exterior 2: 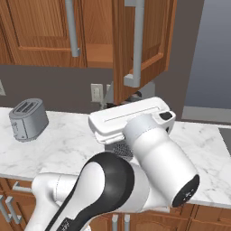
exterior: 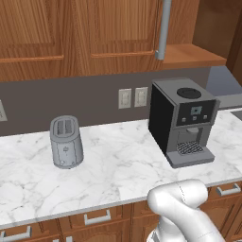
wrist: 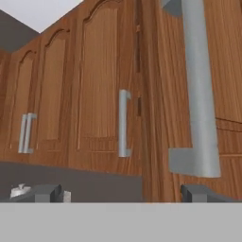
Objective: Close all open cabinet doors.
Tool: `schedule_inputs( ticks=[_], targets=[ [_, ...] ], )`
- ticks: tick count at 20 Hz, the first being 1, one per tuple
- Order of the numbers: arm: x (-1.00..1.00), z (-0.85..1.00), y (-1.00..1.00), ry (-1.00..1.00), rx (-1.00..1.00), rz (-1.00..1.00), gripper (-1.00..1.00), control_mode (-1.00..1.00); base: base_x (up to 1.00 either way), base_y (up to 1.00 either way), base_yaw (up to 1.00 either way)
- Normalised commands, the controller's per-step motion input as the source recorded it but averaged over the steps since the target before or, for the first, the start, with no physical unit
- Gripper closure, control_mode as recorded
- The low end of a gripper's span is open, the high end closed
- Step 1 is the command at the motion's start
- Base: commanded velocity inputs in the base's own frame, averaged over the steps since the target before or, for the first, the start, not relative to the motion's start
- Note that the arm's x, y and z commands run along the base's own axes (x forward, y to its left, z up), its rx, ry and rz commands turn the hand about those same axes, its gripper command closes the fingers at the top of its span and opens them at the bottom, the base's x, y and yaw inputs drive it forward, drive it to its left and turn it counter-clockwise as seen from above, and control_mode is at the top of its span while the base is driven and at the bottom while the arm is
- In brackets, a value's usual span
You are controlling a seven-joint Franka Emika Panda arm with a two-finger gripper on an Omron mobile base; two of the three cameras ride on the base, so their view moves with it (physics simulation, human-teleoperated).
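One cabinet door [exterior 2: 153, 40] stands open, swung out from its right hinge, with its grey bar handle [exterior 2: 137, 45] on the near edge. The bare shelf [exterior: 189, 54] inside shows behind it. In the hand view this door [wrist: 165, 118] is close on the right, and its handle [wrist: 198, 94] hangs just above my right fingertip [wrist: 201, 193]. My gripper [wrist: 122, 194] is open, below the door's outer face, holding nothing. To the left, the neighbouring doors [wrist: 97, 94] are shut.
A black coffee machine [exterior: 182, 123] stands on the marble counter [exterior: 118, 165] below the open cabinet, and a grey toaster [exterior: 66, 142] sits to the left. Wall sockets [exterior: 132, 98] are on the backsplash. Drawer fronts [exterior: 97, 217] run beneath the counter edge.
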Motion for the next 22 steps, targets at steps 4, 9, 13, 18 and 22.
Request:
schedule_inputs(
  ticks=[4,9,13,18,22],
  targets=[
    [0.36,-0.12,-0.12,0.0,0.0,0.08,-1.0,-1.0,0.0,0.0,0.0],
    [0.34,-0.09,-0.17,-0.01,0.0,0.08,-1.0,-1.0,0.0,0.0,0.0],
    [0.35,-0.06,-0.21,-0.01,0.0,0.08,-1.0,-1.0,0.0,0.0,0.0],
    [0.4,-0.02,-0.17,0.0,0.0,0.08,-1.0,-1.0,0.0,0.0,0.0],
    [0.37,0.0,-0.01,0.0,0.0,0.04,-1.0,-1.0,0.0,0.0,0.0]
  ],
)
